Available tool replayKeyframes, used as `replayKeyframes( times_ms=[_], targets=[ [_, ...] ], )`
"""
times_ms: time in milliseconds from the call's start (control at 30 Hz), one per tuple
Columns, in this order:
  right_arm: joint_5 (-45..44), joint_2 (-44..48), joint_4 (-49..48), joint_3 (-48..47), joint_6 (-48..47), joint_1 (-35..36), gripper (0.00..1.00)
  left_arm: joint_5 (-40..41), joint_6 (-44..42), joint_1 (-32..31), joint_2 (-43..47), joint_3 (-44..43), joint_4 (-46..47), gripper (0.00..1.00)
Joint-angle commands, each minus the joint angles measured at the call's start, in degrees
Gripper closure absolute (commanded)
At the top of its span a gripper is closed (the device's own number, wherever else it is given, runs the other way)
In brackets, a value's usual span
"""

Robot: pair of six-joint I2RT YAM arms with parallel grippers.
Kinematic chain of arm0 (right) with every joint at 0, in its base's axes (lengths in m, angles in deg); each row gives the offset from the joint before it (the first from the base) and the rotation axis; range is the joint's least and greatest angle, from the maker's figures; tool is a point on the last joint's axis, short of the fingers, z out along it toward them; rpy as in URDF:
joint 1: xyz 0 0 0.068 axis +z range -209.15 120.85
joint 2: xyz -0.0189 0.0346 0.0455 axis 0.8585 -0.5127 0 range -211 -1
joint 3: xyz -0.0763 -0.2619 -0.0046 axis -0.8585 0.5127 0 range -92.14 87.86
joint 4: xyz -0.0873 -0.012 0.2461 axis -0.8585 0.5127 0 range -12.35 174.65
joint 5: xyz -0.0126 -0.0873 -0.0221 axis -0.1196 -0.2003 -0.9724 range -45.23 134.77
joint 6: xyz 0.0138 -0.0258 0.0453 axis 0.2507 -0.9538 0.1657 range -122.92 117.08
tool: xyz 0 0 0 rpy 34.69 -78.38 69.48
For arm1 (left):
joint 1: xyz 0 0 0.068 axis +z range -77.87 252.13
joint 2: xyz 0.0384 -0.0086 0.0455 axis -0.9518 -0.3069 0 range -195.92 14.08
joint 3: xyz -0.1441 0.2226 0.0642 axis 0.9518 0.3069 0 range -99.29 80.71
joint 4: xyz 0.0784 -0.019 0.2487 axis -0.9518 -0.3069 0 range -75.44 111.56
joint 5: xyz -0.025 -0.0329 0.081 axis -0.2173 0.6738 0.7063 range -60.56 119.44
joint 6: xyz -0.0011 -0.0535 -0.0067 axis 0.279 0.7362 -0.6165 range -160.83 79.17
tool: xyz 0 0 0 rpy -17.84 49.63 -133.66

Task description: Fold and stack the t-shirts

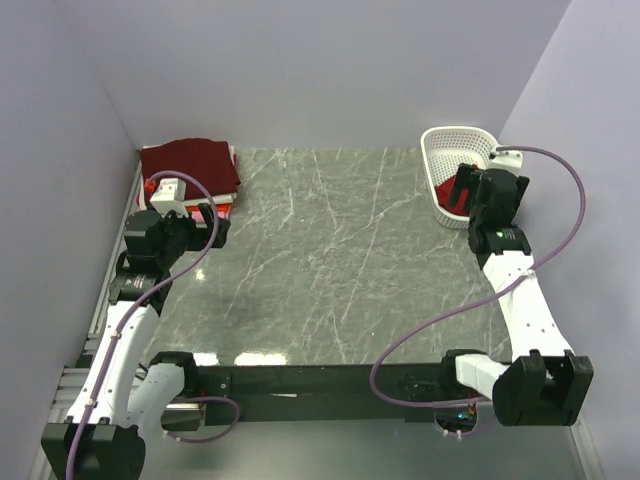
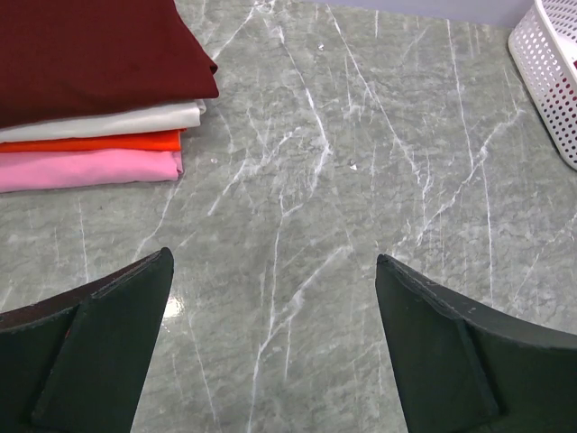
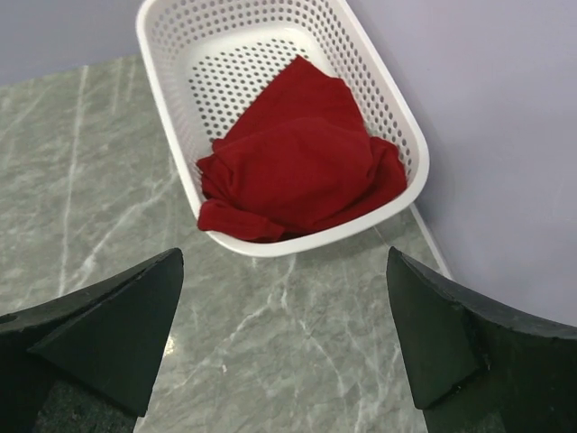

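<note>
A stack of four folded t-shirts [image 1: 190, 168] was seen in the far left corner of the marble table [image 1: 330, 270]. The stack was topped by a dark maroon shirt [image 2: 90, 54]. Under it a white shirt [image 2: 117, 120], an orange-red shirt [image 2: 90, 142] and a pink shirt [image 2: 81, 168] were layered, with the pink one lowest, on the table. In the far right corner a white perforated basket [image 3: 243, 81] was set close to the wall. A bright red shirt [image 3: 302, 167] was bunched up inside it, unfolded, and filled the near half of the basket.

The left gripper [image 2: 275, 262] was held over bare table just beside the near edge of the stack. Its jaws were spread wide, and only the table surface was seen between them. The right gripper [image 3: 284, 257] was held over the table at the near side of the basket. Its jaws were likewise spread wide and gripped nothing. Both grippers were kept apart from the cloth.
</note>
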Motion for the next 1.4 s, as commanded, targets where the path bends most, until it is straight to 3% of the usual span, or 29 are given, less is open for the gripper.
replayKeyframes(
  times_ms=[0,100,133,267,500,667,833,1033,1200,1367],
  targets=[
    [-4.1,-2.4,-0.9,-4.7,-1.4,-0.4,0.01,-0.4,0.0,-0.4,0.8,-0.1,0.1,0.00],
    [0.1,-3.4,0.8,-5.9,-8.2,-0.5,0.01,-0.4,0.0,-0.4,0.8,0.0,0.1,0.01],
    [5.8,-3.4,1.4,-6.1,-11.3,-0.7,0.01,-0.4,0.0,-0.4,0.8,0.0,0.0,0.00],
    [11.8,-6.4,5.1,-10.1,-14.2,-1.6,0.01,-0.4,0.0,-0.5,0.8,0.0,0.1,0.00],
    [24.4,-24.3,15.5,-24.1,-13.4,-10.7,0.07,-0.1,-0.2,-0.6,0.7,0.0,-0.2,0.01],
    [28.4,-35.9,22.7,-36.1,-14.2,-13.2,0.10,0.2,-0.3,-0.6,0.8,-0.1,-0.1,0.01],
    [38.8,-47.6,32.7,-46.4,-14.2,-13.8,0.18,0.3,-0.6,-0.6,0.1,-0.1,-0.3,0.01],
    [45.7,-47.8,32.8,-43.9,-15.0,-13.5,0.25,0.1,-0.6,-0.6,-0.7,-0.2,-0.5,0.01],
    [46.6,-42.5,31.8,-37.9,-17.7,-13.6,0.27,-0.6,-0.4,-0.6,-1.0,-0.3,-0.4,0.00],
    [46.3,-44.2,34.3,-39.1,-19.2,-13.5,0.30,-0.4,-0.4,-0.6,-1.0,-0.2,-0.5,0.01]
  ],
)
